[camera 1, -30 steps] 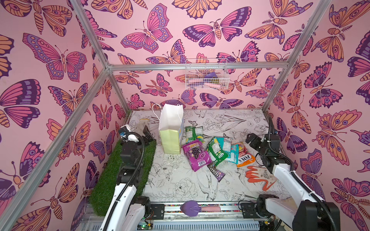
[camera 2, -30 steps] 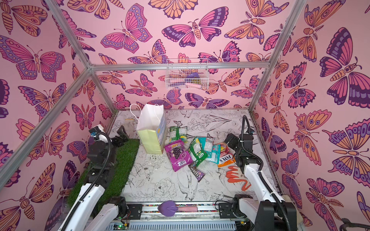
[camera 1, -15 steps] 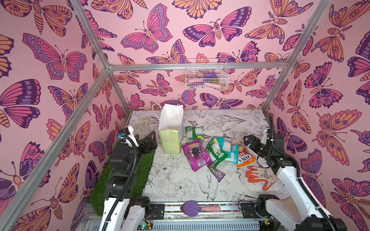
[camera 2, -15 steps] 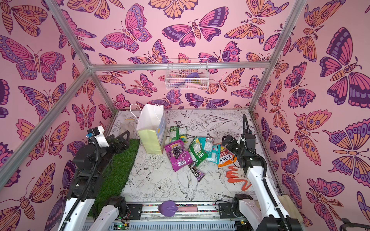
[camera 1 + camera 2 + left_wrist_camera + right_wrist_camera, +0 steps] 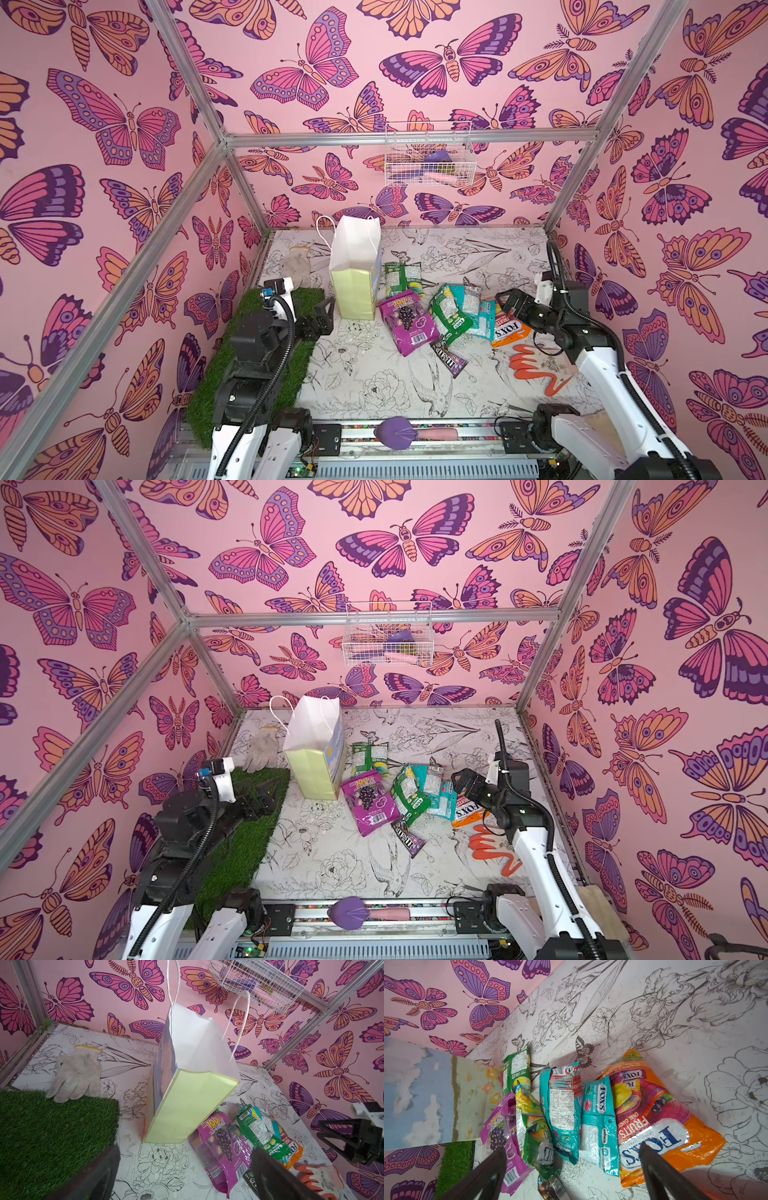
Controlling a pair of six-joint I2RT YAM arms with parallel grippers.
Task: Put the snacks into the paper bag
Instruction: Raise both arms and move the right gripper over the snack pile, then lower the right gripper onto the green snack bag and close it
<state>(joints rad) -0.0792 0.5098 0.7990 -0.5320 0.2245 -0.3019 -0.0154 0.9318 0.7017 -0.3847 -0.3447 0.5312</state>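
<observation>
The paper bag stands upright beside the grass mat; the snacks lie heaped on the table just beside it. The left gripper hangs near the bag, the right gripper by the orange Fox's bag; both are spread wide, holding nothing.

Pair of arms: white links, black joints, ribbed black cables. The left tool and right tool are black with triangular frame fingers; a white camera block sits behind each.

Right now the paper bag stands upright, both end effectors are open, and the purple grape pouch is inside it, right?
No: the purple grape pouch lies outside, beside the paper bag, as both top views show. The bag stands upright; left end effector and right end effector are open.
</observation>
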